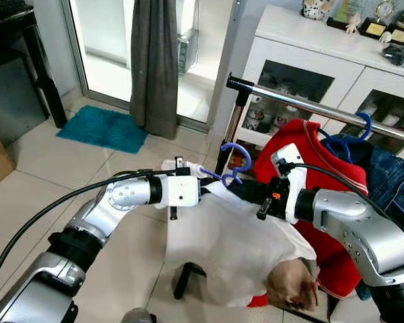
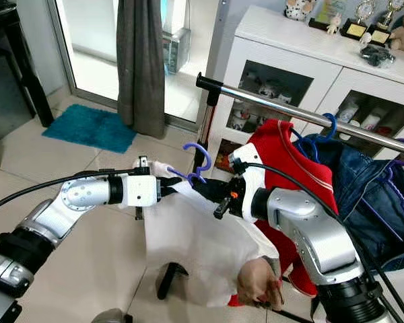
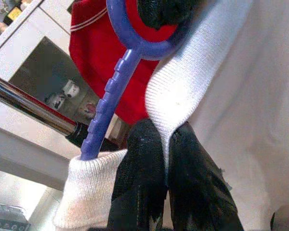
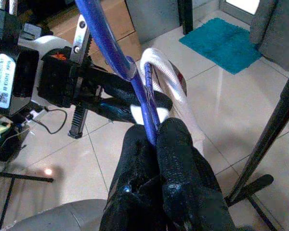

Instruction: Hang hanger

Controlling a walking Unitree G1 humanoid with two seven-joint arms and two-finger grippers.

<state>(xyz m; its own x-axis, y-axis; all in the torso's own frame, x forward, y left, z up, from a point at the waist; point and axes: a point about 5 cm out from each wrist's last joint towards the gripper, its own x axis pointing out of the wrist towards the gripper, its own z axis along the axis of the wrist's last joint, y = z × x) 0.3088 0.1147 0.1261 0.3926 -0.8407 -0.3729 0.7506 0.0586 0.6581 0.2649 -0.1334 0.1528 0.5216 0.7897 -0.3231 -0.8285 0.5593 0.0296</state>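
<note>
A blue plastic hanger with a white knit garment on it is held up between my two grippers, left of the rail's end and lower than the rail. My left gripper is shut on the garment's ribbed collar, right beside the hanger's stem. My right gripper is shut on the hanger's blue arm from the other side. The hook stands upright above both grippers. The metal clothes rail runs to the right above them.
A red top and a denim jacket hang on the rail from blue hangers. A tan patterned part is at the white garment's lower edge. Behind stands a white cabinet. A grey curtain and teal mat lie left.
</note>
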